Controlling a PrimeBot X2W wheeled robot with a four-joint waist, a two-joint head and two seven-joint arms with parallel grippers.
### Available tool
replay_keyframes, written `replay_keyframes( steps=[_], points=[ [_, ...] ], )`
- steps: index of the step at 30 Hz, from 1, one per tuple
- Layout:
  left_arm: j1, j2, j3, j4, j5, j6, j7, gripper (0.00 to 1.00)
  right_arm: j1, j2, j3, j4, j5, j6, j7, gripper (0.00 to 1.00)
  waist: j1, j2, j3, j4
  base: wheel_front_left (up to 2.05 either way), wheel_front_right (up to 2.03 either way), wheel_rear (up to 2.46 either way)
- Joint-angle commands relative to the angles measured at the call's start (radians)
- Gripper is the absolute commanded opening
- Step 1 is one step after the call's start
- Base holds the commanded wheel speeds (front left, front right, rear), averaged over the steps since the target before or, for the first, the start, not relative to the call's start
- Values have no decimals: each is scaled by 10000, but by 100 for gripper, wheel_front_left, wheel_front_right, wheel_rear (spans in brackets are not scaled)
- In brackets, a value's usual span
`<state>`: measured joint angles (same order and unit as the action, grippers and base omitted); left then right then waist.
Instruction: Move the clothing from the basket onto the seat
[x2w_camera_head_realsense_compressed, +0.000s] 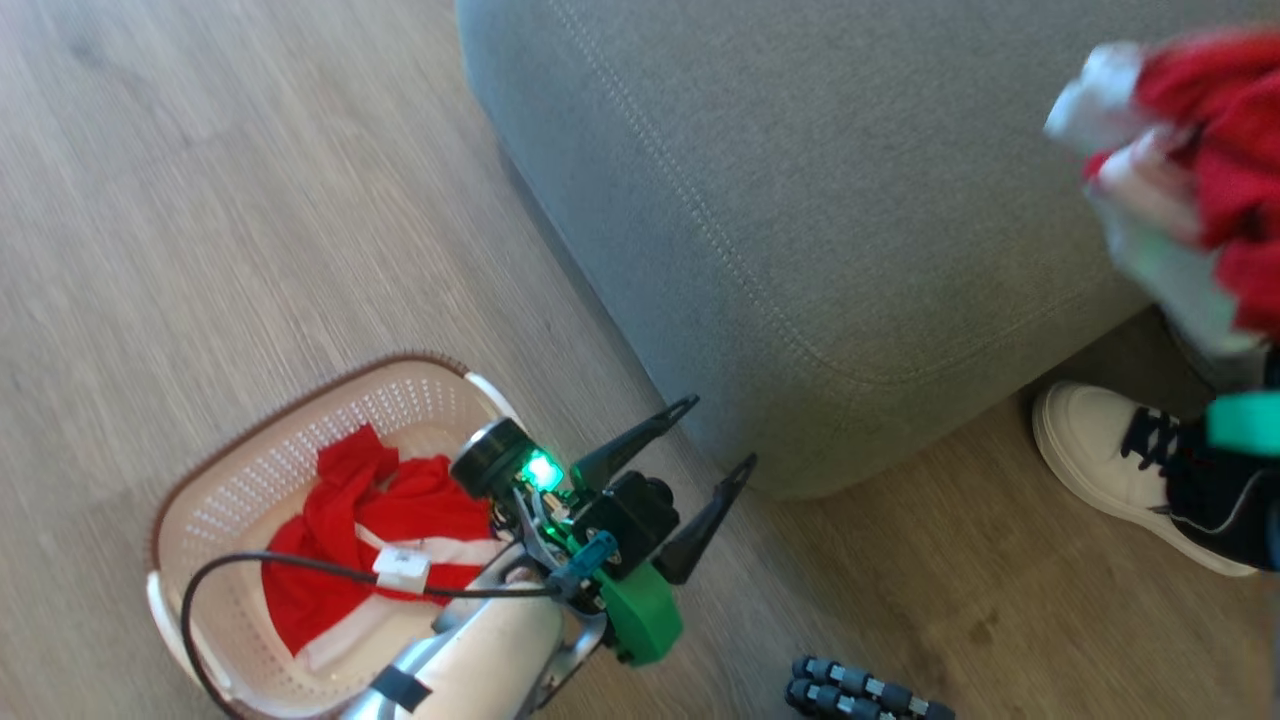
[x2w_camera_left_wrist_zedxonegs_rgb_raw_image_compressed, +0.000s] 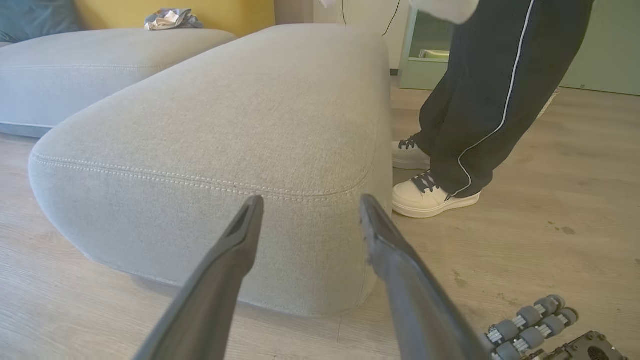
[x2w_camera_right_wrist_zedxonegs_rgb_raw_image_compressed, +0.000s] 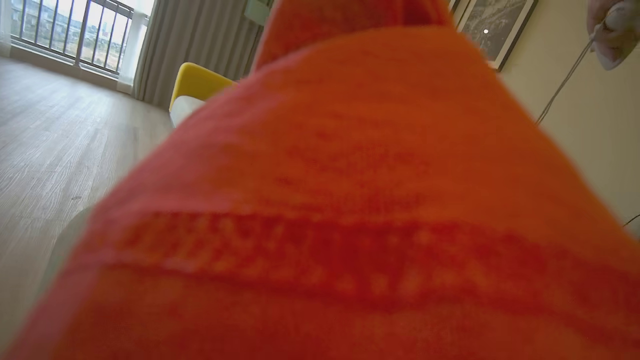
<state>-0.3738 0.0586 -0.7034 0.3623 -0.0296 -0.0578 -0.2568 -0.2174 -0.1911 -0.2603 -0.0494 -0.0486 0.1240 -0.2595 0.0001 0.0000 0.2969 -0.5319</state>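
Clothing (x2w_camera_right_wrist_zedxonegs_rgb_raw_image_compressed: 350, 200), blurred, edges cut off

The clothing (x2w_camera_right_wrist_zedxonegs_rgb_raw_image_compressed: 350, 200) is hanging blurred against the lens, with a darker ribbed band crossing its near part. On the left, wooden floor (x2w_camera_right_wrist_zedxonegs_rgb_raw_image_compressed: 50, 150) is stretching away to a yellow chair (x2w_camera_right_wrist_zedxonegs_rgb_raw_image_compressed: 197, 82), grey curtains (x2w_camera_right_wrist_zedxonegs_rgb_raw_image_compressed: 200, 35) and a railed window (x2w_camera_right_wrist_zedxonegs_rgb_raw_image_compressed: 65, 30). On the far right, a framed picture (x2w_camera_right_wrist_zedxonegs_rgb_raw_image_compressed: 492, 25) is hanging on the wall (x2w_camera_right_wrist_zedxonegs_rgb_raw_image_compressed: 590, 125).

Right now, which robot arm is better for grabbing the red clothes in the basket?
Left, probably. The left gripper is open and empty, close to the basket of red clothes. On the right side, another red garment drapes over the wrist camera, so that arm seems busy.
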Motion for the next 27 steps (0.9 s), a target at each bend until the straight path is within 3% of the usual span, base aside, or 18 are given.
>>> replay_keyframes(
  steps=[1, 11, 16, 20, 27],
  points=[
    [-465, 50, 356, -296, 99, 75, -49, 100, -440, -335, -42, -386, 146, 67, -23, 0, -1, 0, 316, 18, 0, 0, 0],
    [-1044, 694, 339, -288, 507, 216, -49, 100, -3425, -1535, -443, 132, 1233, 67, -23, 0, -1, 0, 2168, 143, 0, 0, 0],
    [-1321, 946, 116, -246, 614, 201, -49, 100, -4709, -2382, -409, 1034, 1651, 67, -23, 0, -1, 0, 2944, 455, 0, 0, 0],
    [-1506, 1025, -132, -252, 655, 192, -49, 100, -5719, -3075, -271, 2369, 2006, 67, -23, 0, -1, 0, 3360, 734, 0, 0, 0],
    [-1825, 883, -499, -355, 614, 277, -49, 100, -7344, -4044, 354, 5999, 3613, 67, -23, 0, -1, 0, 3974, 1365, 0, 0, 0]
  ],
)
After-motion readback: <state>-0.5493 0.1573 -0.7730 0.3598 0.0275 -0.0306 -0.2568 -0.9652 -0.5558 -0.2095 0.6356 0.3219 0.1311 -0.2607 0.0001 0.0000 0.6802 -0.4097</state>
